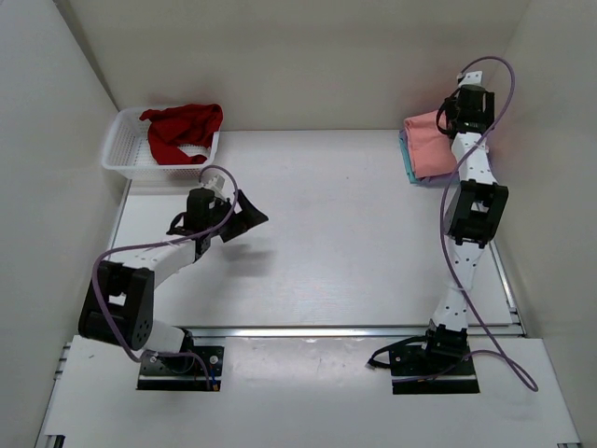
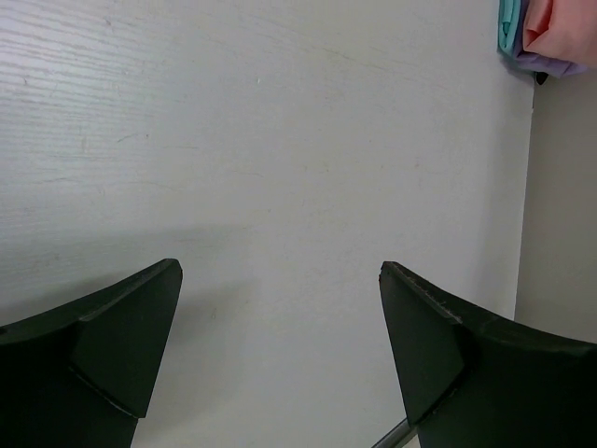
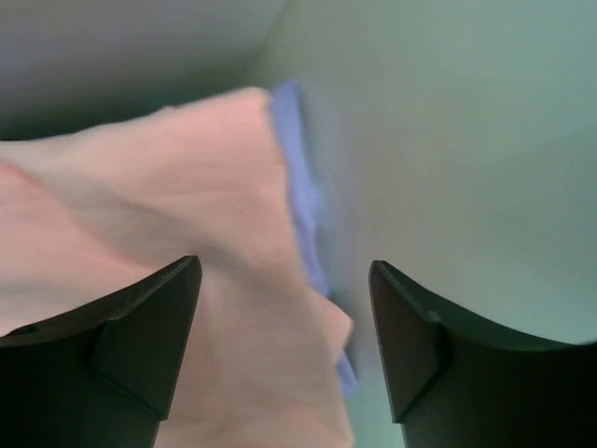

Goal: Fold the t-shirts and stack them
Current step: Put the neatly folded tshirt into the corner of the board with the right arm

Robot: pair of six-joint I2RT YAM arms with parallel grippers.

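A folded salmon-pink t-shirt (image 1: 431, 140) tops a stack at the table's far right, with a teal edge (image 1: 407, 161) showing on its left side. In the right wrist view the pink t-shirt (image 3: 168, 187) lies over a lavender one (image 3: 294, 177). My right gripper (image 3: 284, 271) hangs open just above the pink cloth's edge, its jaws apart and holding nothing. In the top view the right gripper (image 1: 448, 119) sits over the stack's far corner. A dark red t-shirt (image 1: 182, 126) lies crumpled in the basket. My left gripper (image 1: 247, 219) is open and empty over bare table.
The white lattice basket (image 1: 119, 154) stands at the far left corner. White walls close in the back and both sides. The left wrist view shows the stack (image 2: 550, 28) far off by the right wall, and bare table (image 2: 280, 187) under the left gripper (image 2: 280, 280).
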